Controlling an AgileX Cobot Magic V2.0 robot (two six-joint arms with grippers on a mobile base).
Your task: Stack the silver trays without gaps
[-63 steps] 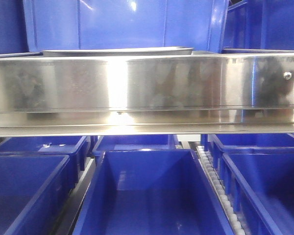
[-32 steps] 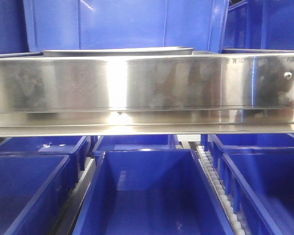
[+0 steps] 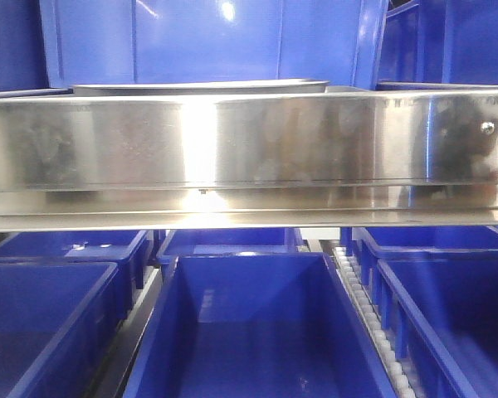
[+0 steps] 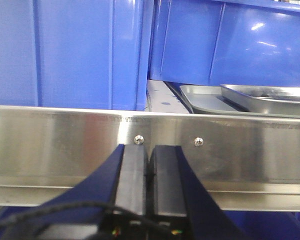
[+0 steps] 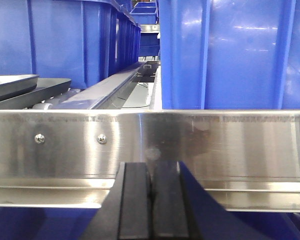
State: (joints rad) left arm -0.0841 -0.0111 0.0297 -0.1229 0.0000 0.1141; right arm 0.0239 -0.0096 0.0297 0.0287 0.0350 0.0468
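Front-facing view is filled by the blue bins on the lower level and more of them standing on the upper shelf, with the long brushed-steel shelf rail spanning the whole width between the two levels. Just over that rail, left of centre, shows the thin rolled edge of the silver trays, lying on the upper shelf in front of a tall blue bin. From the left wrist view the silver trays sit beyond the rail to the right, one resting inside or partly over another, the upper one seeming slightly skewed, so the pair does not look fully nested. The right wrist view catches the same trays at far left. Both arms hang low on the near side of the rail: the left gripper has its jaws together with nothing between them, and the right gripper likewise has its jaws pressed together and empty. The trays look stiff, thin and light, with smooth metal that would likely slip under a loose pinch; the rolled rim on a long side seems the soundest place to take hold.
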